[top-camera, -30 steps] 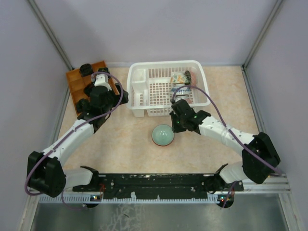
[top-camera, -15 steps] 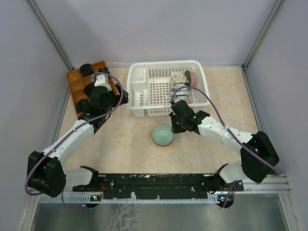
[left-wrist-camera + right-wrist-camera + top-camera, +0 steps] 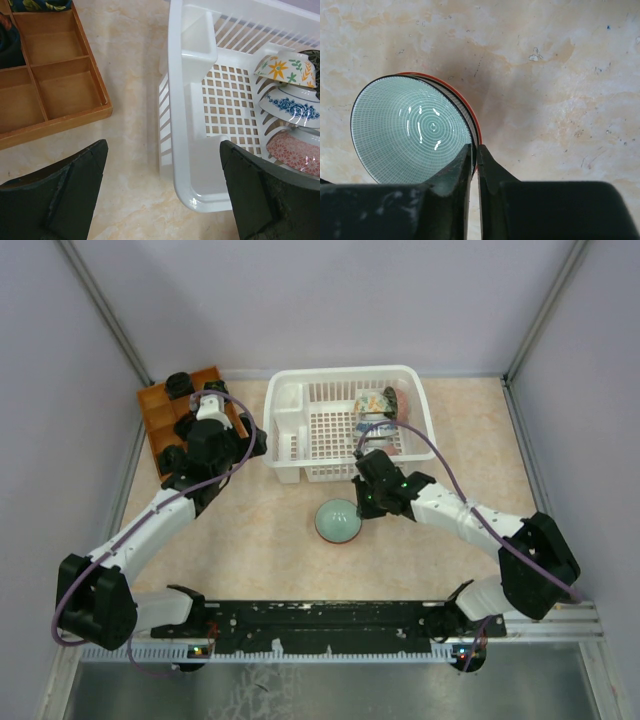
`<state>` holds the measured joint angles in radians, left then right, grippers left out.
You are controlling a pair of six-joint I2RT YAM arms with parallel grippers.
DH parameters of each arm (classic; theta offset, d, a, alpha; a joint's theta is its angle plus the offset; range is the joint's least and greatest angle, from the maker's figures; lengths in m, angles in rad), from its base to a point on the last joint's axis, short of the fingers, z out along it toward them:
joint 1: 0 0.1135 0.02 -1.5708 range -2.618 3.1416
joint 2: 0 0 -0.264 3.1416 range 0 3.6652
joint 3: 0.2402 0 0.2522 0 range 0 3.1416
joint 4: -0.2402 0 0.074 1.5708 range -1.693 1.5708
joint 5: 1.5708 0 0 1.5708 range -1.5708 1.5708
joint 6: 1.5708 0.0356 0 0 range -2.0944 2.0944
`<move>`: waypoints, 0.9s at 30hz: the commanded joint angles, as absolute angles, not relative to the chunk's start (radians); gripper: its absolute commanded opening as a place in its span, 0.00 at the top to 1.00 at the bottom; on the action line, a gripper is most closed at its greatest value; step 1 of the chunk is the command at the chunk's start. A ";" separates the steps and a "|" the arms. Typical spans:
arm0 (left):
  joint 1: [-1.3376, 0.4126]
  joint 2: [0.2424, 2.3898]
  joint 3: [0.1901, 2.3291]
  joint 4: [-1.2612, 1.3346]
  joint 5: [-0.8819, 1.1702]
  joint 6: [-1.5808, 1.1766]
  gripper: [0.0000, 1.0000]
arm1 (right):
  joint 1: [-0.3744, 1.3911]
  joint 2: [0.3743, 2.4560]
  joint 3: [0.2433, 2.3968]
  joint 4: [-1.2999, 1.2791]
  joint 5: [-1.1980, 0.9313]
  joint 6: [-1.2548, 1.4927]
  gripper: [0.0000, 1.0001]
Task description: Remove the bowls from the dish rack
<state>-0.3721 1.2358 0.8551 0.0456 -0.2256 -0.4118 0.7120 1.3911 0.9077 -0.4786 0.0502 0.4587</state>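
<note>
Right gripper [image 3: 474,150]: I'm seeing the jaws standing almost together, only a thin slit between them, tips at the rim of the pale green bowl [image 3: 410,132]. I cannot tell if the rim is pinched.
Pale green bowl: sitting on the table [image 3: 270,540] at 6 o'clock of the dish rack [image 3: 290,390], outside it, stacked in other bowls, an orange-red rim showing beneath it.
Left gripper [image 3: 163,147]: jaws standing wide apart, holding nothing, hanging over table between tray and rack.
Bowls in rack: flowered bowl [image 3: 285,70], blue-patterned bowl [image 3: 292,107] and pink-patterned bowl [image 3: 295,150] are standing on edge in a row, toward the rack's 2 o'clock.
Tray [image 3: 65,85]: lying at 9 o'clock of the rack.
</note>
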 commanded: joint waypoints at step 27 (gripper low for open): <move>-0.368 1.325 0.966 -0.023 -0.215 -0.398 0.01 | 0.763 1.373 1.448 -0.790 0.495 0.221 0.45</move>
